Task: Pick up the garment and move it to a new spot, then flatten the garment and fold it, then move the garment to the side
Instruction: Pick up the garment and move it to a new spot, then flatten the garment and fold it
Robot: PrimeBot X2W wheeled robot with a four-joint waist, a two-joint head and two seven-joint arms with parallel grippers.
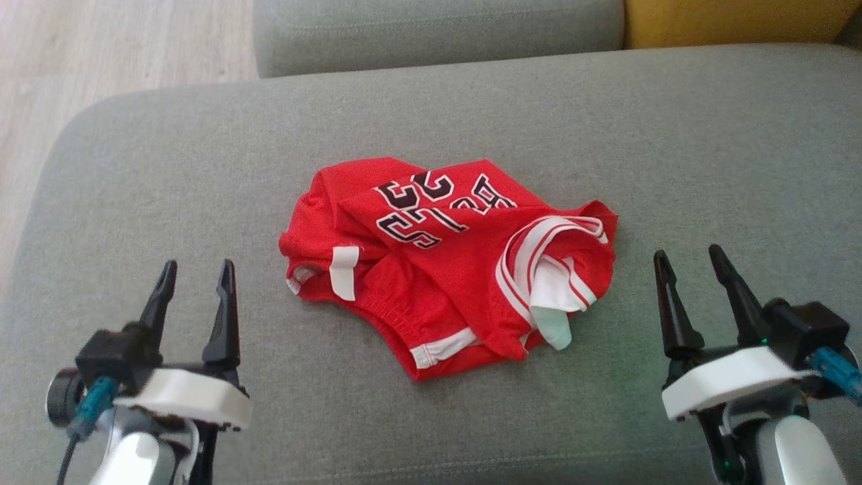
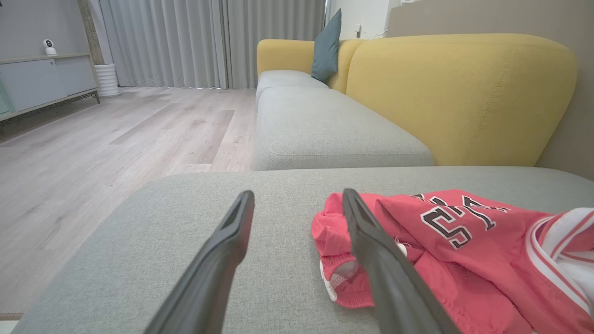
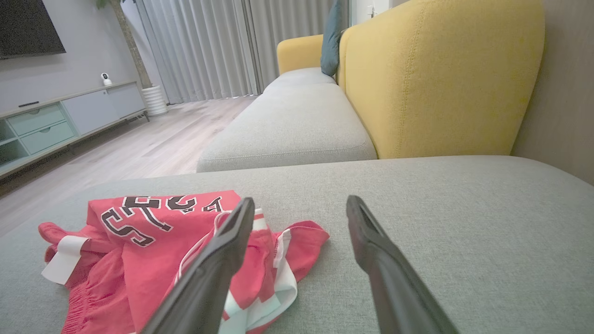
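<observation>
Head view: a crumpled red garment (image 1: 448, 263) is seen mid-cushion (image 1: 431, 121). The left gripper (image 1: 195, 279) and right gripper (image 1: 693, 266) are held wide open and empty, flanking it near the front, presumably readied for pickup.

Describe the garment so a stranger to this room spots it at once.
Find the wide grey seat cushion by the yellow backrest. Near its middle lies a crumpled garment, bright red with white trim and dark outlined lettering, unlike the plain grey around it.
</observation>
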